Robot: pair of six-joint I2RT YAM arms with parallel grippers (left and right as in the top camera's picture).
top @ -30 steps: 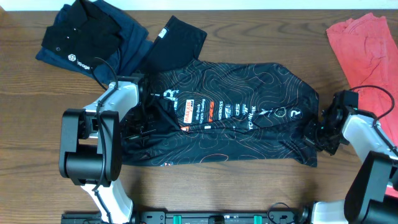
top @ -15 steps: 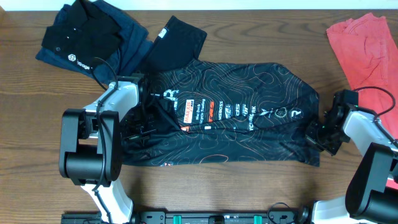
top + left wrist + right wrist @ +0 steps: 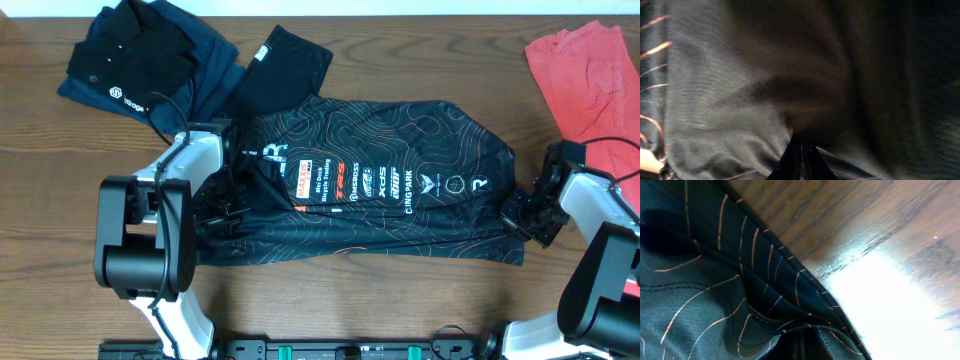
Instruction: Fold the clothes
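The black jersey (image 3: 400, 225) with fine orange-white contour lines and a row of sponsor logos lies spread across the middle of the table. My left gripper (image 3: 228, 205) is shut on the jersey's left part, and in the left wrist view the closed jaws (image 3: 801, 162) pinch dark fabric (image 3: 740, 90). My right gripper (image 3: 522, 212) is shut on the jersey's right edge. In the right wrist view the closed jaws (image 3: 802, 347) grip bunched, lined fabric (image 3: 715, 280) next to bare wood.
A plain black polo (image 3: 130, 55) with a white logo lies on a dark blue garment (image 3: 215, 70) at the back left. A coral-red garment (image 3: 585, 75) lies at the back right. A black sleeve (image 3: 283, 62) reaches toward the back.
My right gripper has moved right with the jersey's edge, drawing the fabric flatter. The row of logos now reads straight. The left arm has not moved.
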